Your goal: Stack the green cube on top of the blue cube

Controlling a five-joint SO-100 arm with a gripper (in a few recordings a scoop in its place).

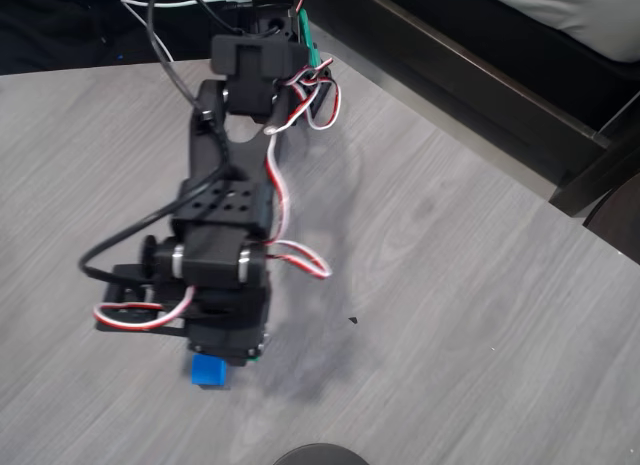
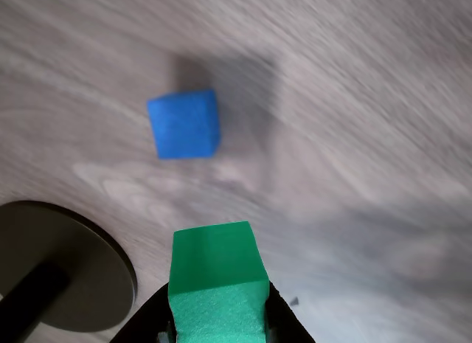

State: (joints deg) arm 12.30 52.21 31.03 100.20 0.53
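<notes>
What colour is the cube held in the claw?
Green; the green cube shows best in the wrist view.

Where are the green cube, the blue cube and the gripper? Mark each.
green cube (image 2: pixel 216 280): wrist view, its top face.
blue cube (image 2: pixel 184 124): wrist view, middle of its top face.
gripper (image 2: pixel 218 321): wrist view, between the fingertips.

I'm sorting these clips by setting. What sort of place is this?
Probably a home room rather than a lab: a grey wood-grain table, dark furniture behind it with pale bedding or a cushion, and a small hobby arm with loose wiring.
</notes>
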